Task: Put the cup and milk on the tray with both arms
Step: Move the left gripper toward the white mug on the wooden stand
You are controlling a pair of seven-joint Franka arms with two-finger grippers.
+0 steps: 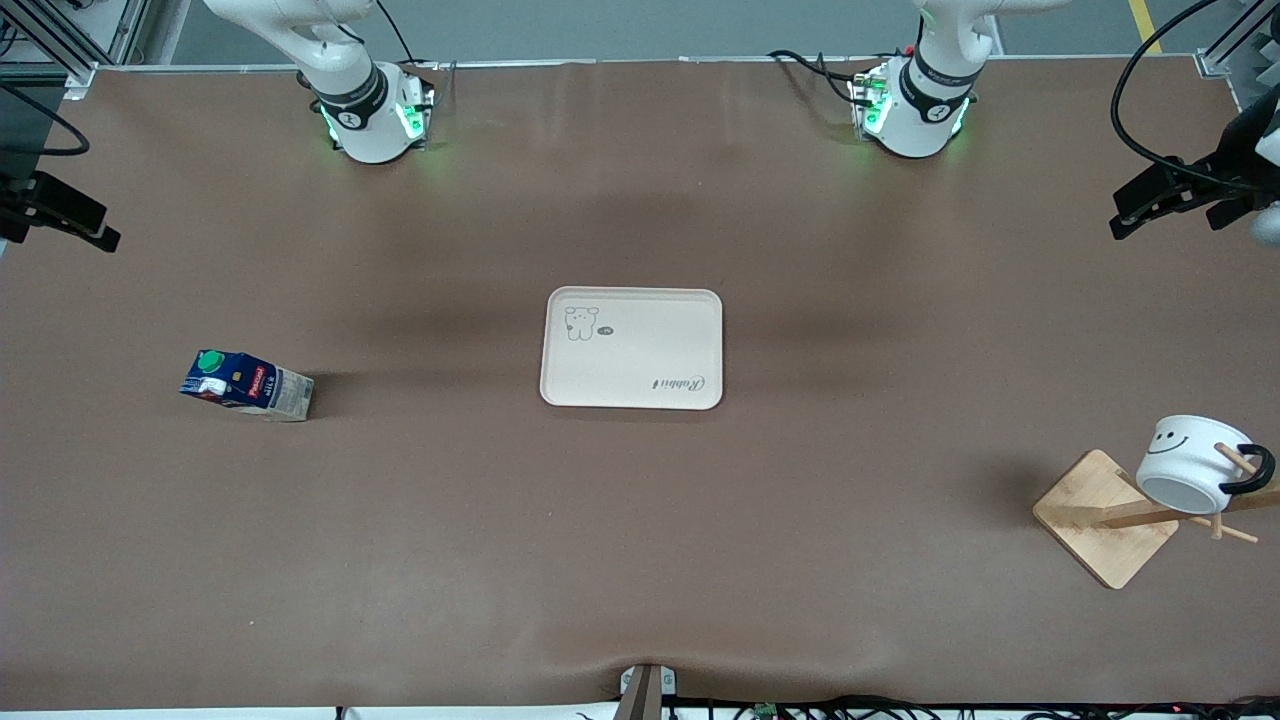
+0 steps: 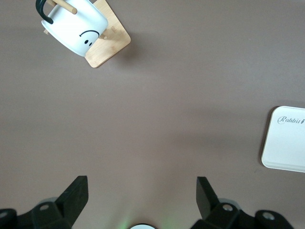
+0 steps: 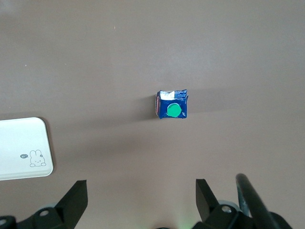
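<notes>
The cream tray point(image 1: 631, 348) lies bare at the table's middle. The milk point(image 1: 246, 385), a dark blue carton with a green cap, stands upright toward the right arm's end. The white smiley cup point(image 1: 1195, 465) hangs tilted by its black handle on a peg of a wooden stand toward the left arm's end. My left gripper point(image 1: 1165, 205) is open and empty, high over the table's edge at the left arm's end. My right gripper point(image 1: 70, 220) is open and empty over the edge at the right arm's end. The left wrist view shows the cup point(image 2: 76, 26) and a tray corner point(image 2: 286, 138); the right wrist view shows the milk point(image 3: 172, 104).
The wooden stand's square base point(image 1: 1100, 520) sits on the table under the cup, nearer the front camera than the tray. Brown table cover point(image 1: 640, 540) stretches between the tray, the milk and the stand. A tray corner point(image 3: 21, 148) shows in the right wrist view.
</notes>
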